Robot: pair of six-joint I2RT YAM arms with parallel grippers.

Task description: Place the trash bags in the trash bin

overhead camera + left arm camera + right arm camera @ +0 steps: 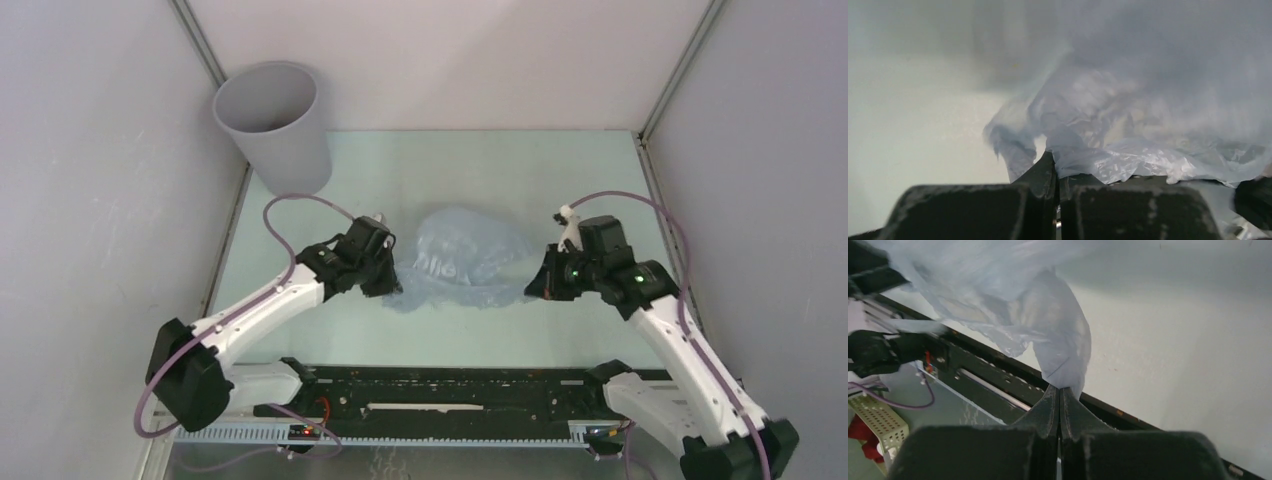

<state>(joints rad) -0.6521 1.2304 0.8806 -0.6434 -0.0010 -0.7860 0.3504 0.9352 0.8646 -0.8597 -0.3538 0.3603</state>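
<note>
The pale blue-grey crinkly trash bag (pixel 462 258) is stretched between my two grippers over the middle of the table. My left gripper (pixel 388 281) is shut on the bag's left edge; in the left wrist view the bag (pixel 1148 115) drapes over the pressed-together fingertips (pixel 1047 167). My right gripper (pixel 537 284) is shut on the bag's right edge; in the right wrist view a twisted corner of the bag (pixel 1058 340) runs into the closed fingertips (pixel 1052 402). The grey round trash bin (pixel 273 125) stands upright at the far left corner, well away from both grippers.
White enclosure walls surround the pale green table (pixel 560 180). A black rail (pixel 450 385) with the arm bases runs along the near edge and also shows in the right wrist view (pixel 993 375). Purple cables loop off both arms.
</note>
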